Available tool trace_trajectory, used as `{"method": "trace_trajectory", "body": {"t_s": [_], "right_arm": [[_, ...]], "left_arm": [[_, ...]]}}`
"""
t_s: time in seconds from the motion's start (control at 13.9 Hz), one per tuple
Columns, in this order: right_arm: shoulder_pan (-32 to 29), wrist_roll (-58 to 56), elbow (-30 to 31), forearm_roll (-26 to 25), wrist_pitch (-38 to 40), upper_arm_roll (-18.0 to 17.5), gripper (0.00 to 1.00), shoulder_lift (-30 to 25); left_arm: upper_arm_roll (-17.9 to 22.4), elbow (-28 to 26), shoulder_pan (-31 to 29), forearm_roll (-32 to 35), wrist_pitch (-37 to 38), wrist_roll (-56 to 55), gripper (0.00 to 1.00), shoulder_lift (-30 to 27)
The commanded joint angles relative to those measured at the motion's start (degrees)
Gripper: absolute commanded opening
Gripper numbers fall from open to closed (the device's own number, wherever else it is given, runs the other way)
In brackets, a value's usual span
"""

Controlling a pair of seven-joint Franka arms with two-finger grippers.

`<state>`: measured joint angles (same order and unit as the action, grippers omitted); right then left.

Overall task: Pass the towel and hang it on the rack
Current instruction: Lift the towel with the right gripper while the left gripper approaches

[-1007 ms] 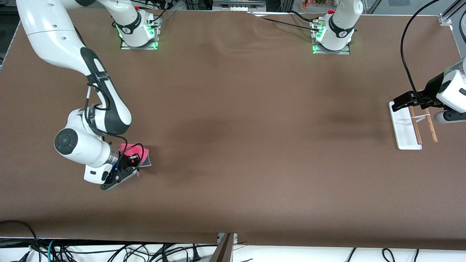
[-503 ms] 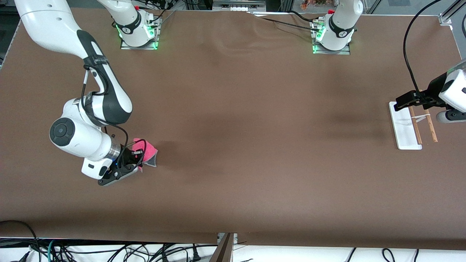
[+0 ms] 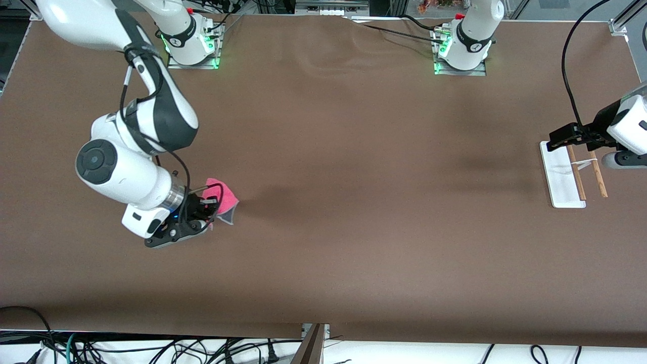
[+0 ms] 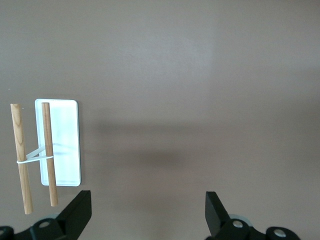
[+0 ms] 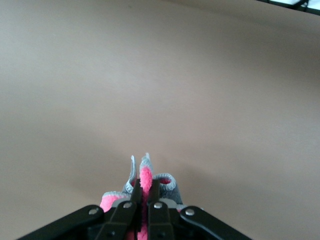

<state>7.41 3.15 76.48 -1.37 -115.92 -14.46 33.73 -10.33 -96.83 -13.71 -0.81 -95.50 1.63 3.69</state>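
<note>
My right gripper (image 3: 211, 215) is shut on the pink-red towel (image 3: 224, 199), which hangs folded from it above the table at the right arm's end. In the right wrist view the towel (image 5: 145, 176) is pinched between the black fingers (image 5: 153, 192), grey edging showing. The rack (image 3: 571, 174), a white base with two brown rods, stands at the left arm's end. My left gripper (image 3: 555, 141) is open and empty, over the rack's end nearest the robot bases. The left wrist view shows the rack (image 4: 62, 145) beside the wide-apart fingers (image 4: 77, 212).
The brown table cover (image 3: 354, 177) stretches between the two arms. The arm bases (image 3: 192, 45) stand along the table's edge farthest from the front camera. Cables lie below the table's front edge (image 3: 151, 349).
My right gripper has lifted the towel off the table and carried it toward the table's middle. The left arm has shifted only slightly.
</note>
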Motion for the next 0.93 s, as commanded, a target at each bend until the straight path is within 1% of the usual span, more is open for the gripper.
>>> {"method": "trace_trajectory", "body": {"t_s": [0.0,0.14,0.43,0.58,0.72,0.86], "right_arm": [[3.5,4.2,-1.6,0.3,1.3,0.3,0.01,0.1],[6.0,11.4,-3.0,0.2,1.3,0.2,0.01,0.1],[11.3,20.0,-5.6,0.1,0.6,0.3,0.01,0.1],[13.1,23.6,-7.9,0.1,0.3,0.3,0.01,0.5],[14.0,23.7,-8.3,0.1,-0.1,0.3,0.01,0.5],[15.6,26.2,-8.7,0.2,-0.4,0.2,0.01,0.5]], "left_arm": [[-0.4,1.0,0.3,0.6,1.2,2.5,1.0,0.3],[-0.9,1.0,0.4,0.5,1.2,5.9,1.0,0.3],[-1.3,0.9,0.4,-0.3,1.6,16.6,1.0,1.1],[-1.2,0.1,0.4,-4.5,3.0,19.4,1.0,1.1],[-1.1,-1.3,-0.3,-11.2,5.7,25.9,1.0,1.4],[-1.1,-3.5,-0.8,-17.0,7.5,28.6,1.0,1.3]]}}
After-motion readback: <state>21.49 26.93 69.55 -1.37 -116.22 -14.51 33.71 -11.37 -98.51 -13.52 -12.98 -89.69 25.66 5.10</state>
